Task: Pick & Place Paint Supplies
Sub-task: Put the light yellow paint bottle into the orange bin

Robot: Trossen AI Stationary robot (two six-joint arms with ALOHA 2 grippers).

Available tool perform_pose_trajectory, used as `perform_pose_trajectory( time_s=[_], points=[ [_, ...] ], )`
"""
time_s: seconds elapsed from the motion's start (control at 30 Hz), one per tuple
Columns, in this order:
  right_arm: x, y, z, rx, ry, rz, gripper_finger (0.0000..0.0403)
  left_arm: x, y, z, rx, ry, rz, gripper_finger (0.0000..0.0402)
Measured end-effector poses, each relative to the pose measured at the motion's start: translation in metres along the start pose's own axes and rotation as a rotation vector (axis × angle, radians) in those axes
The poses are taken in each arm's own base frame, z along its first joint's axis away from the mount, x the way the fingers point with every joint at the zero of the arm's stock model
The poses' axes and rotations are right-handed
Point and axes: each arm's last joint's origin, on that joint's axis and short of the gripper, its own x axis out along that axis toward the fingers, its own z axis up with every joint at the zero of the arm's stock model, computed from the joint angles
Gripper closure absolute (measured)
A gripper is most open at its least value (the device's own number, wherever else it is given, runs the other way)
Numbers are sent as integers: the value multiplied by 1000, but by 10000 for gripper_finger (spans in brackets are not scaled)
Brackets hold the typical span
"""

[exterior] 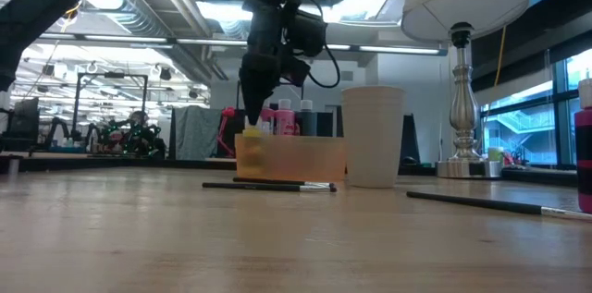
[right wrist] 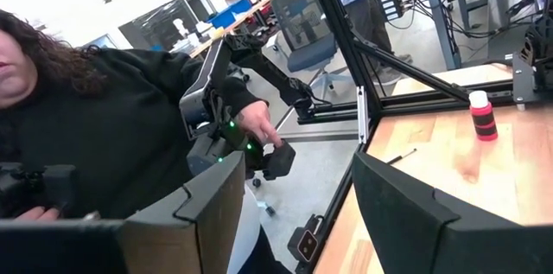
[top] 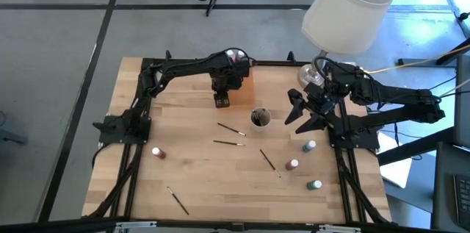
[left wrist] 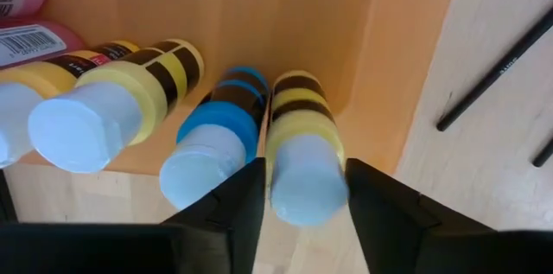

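Left gripper [left wrist: 302,213] is down at the flat translucent orange tray [left wrist: 259,15] near the table's far edge, fingers [left wrist: 238,209] either side of a small yellow-banded paint bottle with a pale cap [left wrist: 302,162]. That bottle lies inside the tray, right at the tray's corner; fingers look just off its sides, gap showing, so jaws apart, no clamp visible. Next to it in the tray, touching: a blue-banded bottle w/ pale cap [left wrist: 212,149], then two more yellow bottles [left wrist: 104,105] and a pink one [left wrist: 30,41] at the edge of view.

High view: left arm [top: 191,67] reaches in from the far-left side, gripper over the tray [top: 242,90]. Low view confirms it: gripper [exterior: 254,113] tip-down at the tray's [exterior: 291,159] left end, bottles poking up behind.

Small round white cup [top: 260,117] sits just beside the tray, toward the near side. Thin dark-handled brushes still loose on the wood table [top: 198,167]: two [top: 230,130] near the cup, one [top: 268,161] further right, one [top: 178,201] near the front edge. Loose bottles: white-capped red one [top: 158,152] left of centre; grey [top: 309,146], pink-red [top: 292,165], green [top: 314,185] in a line on the right.

Right gripper [top: 305,112] hangs off the table beside the cup, fingers spread, holding nothing. Its wrist view looks out at a person in dark clothing [right wrist: 104,144] beyond the table.
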Motion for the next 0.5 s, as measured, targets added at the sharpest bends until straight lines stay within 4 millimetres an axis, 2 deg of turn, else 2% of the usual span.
perform_pose_trajectory(
  time_s=[0.37, 0.5],
  points=[
    [0, 0, 0, -1, 2, -1, 183, 0, 1, 0, -30, 10, 44, 232],
    [0, 0, 0, -1, 1, -1, 183, -1, 1, -8, -40, 92, 63, 228]
  ],
)
